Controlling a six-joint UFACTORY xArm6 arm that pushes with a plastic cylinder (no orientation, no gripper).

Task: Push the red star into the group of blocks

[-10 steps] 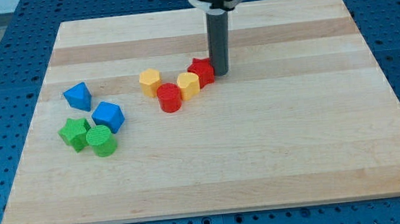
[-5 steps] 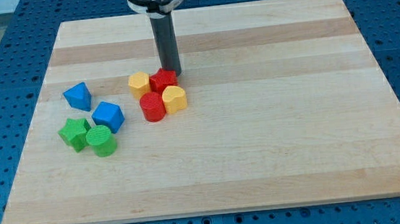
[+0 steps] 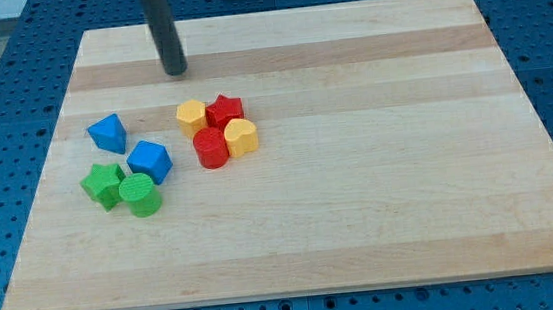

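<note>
The red star (image 3: 225, 110) lies near the board's middle, touching a yellow hexagon (image 3: 192, 116) on its left, a yellow heart-shaped block (image 3: 241, 137) below it and a red cylinder (image 3: 210, 149) at lower left. These four form a tight cluster. My tip (image 3: 177, 71) stands apart, above and to the left of the cluster, touching no block.
A second group sits at the view's left: a blue triangular block (image 3: 107, 134), a blue cube-like block (image 3: 150, 161), a green star (image 3: 103, 184) and a green cylinder (image 3: 141, 195). The wooden board (image 3: 410, 183) lies on a blue perforated table.
My tip pushed the red star and yellow heart left against the yellow hexagon and red cylinder, then left the cluster, moving up and to the left.
</note>
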